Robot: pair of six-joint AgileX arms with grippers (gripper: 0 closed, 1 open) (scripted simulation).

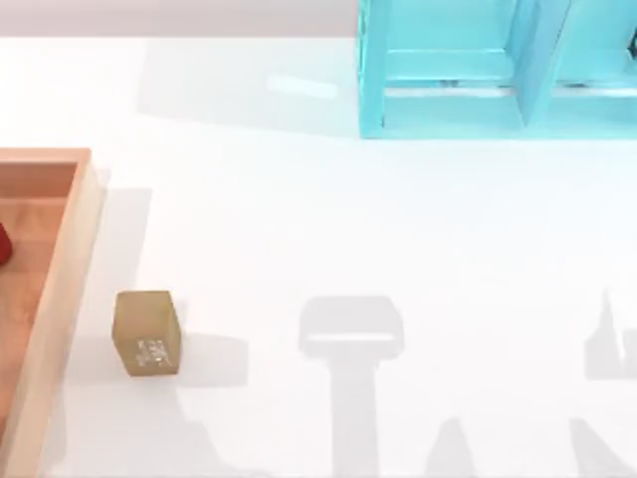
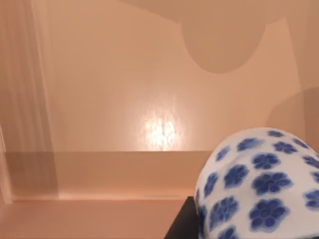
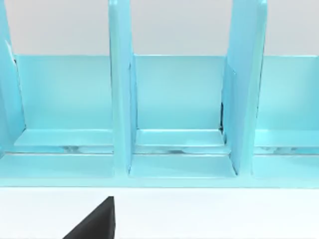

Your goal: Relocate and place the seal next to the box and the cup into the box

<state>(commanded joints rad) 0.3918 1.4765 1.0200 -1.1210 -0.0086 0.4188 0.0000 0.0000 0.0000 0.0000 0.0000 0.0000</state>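
Observation:
The seal (image 1: 147, 334), a tan block with white markings, stands on the white table just right of the box (image 1: 62, 269), apart from its wall. In the left wrist view the cup (image 2: 264, 184), white with blue flowers, sits very close to the camera above the box's orange floor (image 2: 124, 89). My left gripper (image 2: 239, 224) is shut on it, with one dark finger (image 2: 180, 224) against its side. A dark part of my right gripper (image 3: 94, 224) shows low over the table, facing the turquoise shelf (image 3: 179, 99).
The turquoise shelf (image 1: 488, 70) stands at the back right of the table. A small red thing (image 1: 3, 244) lies in the box at the view's left edge. Arm shadows fall on the table's front right.

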